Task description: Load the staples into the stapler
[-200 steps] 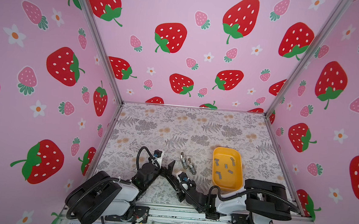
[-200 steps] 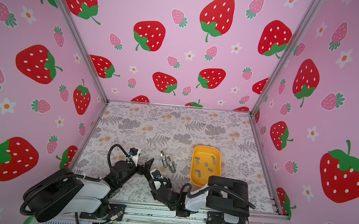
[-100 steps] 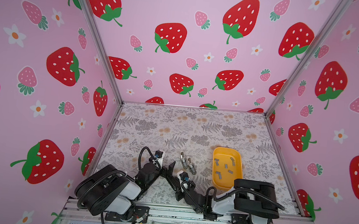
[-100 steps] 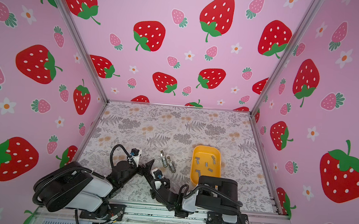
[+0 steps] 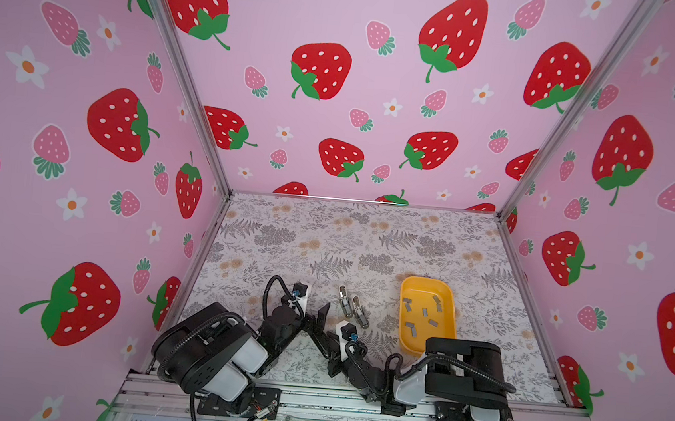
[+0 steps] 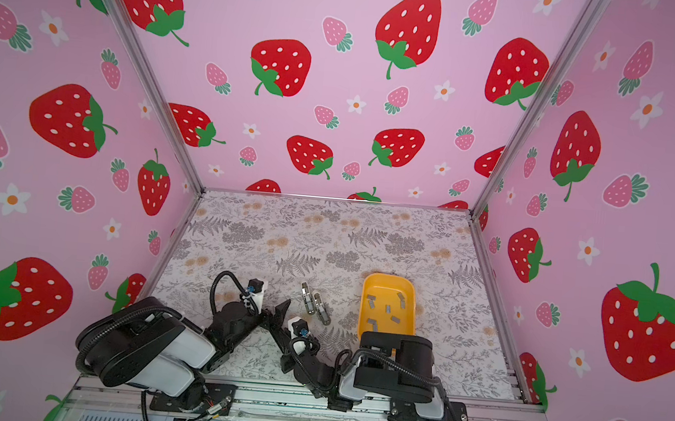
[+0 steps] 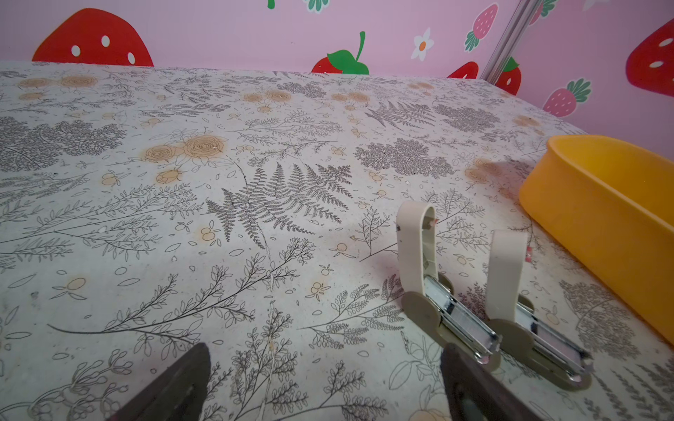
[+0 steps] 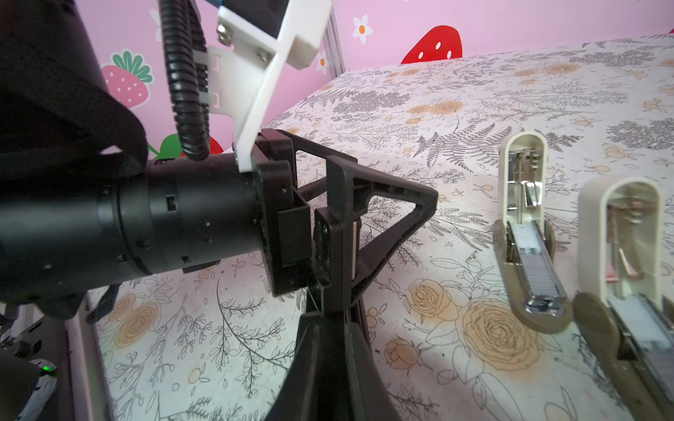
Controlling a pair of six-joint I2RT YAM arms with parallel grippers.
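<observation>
Staples (image 5: 433, 323), light brittle strips likely to slip or snap, lie in the yellow tray (image 5: 425, 279), beyond the open staplers (image 7: 430, 291) from both pincers; pinching across the long edges seems best. The left pincer (image 7: 324, 353) gapes empty; the right pincer (image 8: 328, 324) looks closed, nothing visibly held.

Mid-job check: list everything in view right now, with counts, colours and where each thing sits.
Opened plastic staplers: two, cream lids and tan bases, side by side on the table at centre front.
Rounded plastic tray: one, yellow, to the staplers' right.
Small flat metal staple strips: about eight visible, grey, scattered inside the tray.
Floral-patterned table: one, cream with grey leaves, under everything.
Left gripper: one, black, open, just short of the staplers.
Right gripper: one, black, shut, beside the left gripper.
</observation>
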